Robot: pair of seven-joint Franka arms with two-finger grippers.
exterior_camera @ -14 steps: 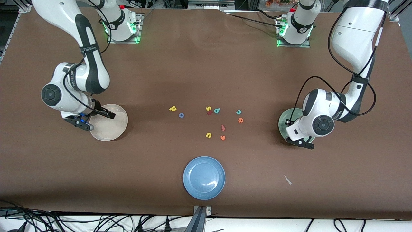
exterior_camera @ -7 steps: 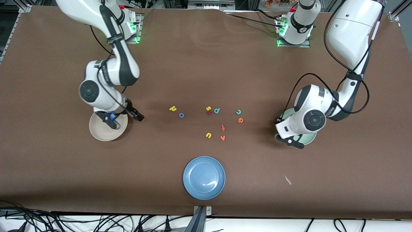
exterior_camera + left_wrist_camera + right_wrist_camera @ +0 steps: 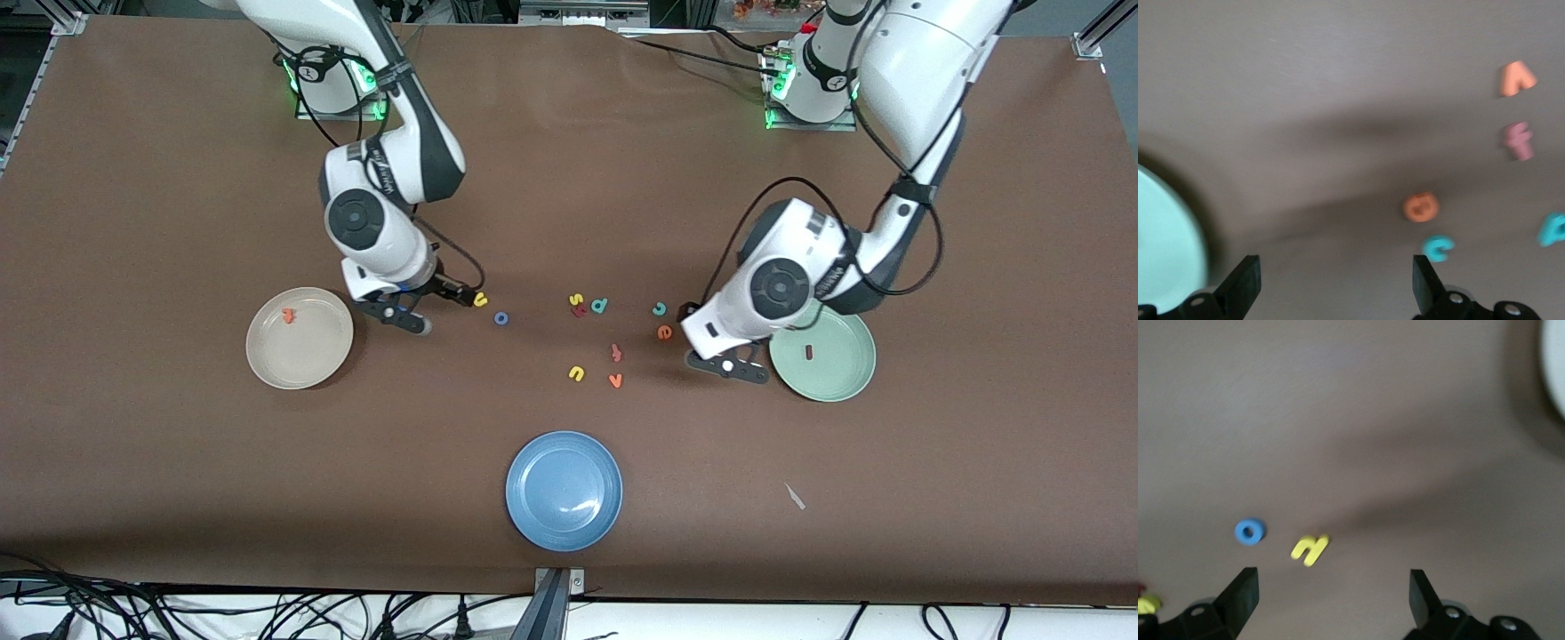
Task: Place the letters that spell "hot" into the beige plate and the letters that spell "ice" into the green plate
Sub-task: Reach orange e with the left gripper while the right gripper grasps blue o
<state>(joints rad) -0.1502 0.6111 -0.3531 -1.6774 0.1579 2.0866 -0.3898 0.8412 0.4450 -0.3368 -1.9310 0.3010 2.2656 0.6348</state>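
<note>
The beige plate (image 3: 307, 356) holds the orange t (image 3: 288, 315). A dark red i (image 3: 808, 352) lies in the green plate (image 3: 836, 378). My right gripper (image 3: 437, 309) is open and empty over the table between the beige plate and the yellow h (image 3: 480, 300), with the blue o (image 3: 500, 317) just past it. In the right wrist view the h (image 3: 1309, 549) and o (image 3: 1249, 531) lie ahead of the open right gripper (image 3: 1331, 593). My left gripper (image 3: 711, 342) is open and empty beside the orange e (image 3: 664, 332) and teal c (image 3: 659, 308). The left wrist view shows the e (image 3: 1421, 207) and c (image 3: 1437, 248).
Other letters lie mid-table: yellow s (image 3: 576, 300), teal d (image 3: 599, 305), an f (image 3: 616, 352), yellow u (image 3: 576, 373), orange v (image 3: 614, 380). A blue plate (image 3: 564, 490) sits nearest the front camera.
The left gripper has opened, and the i now lies in the green plate. Both arms have swung away from their plates toward the letters in the middle.
</note>
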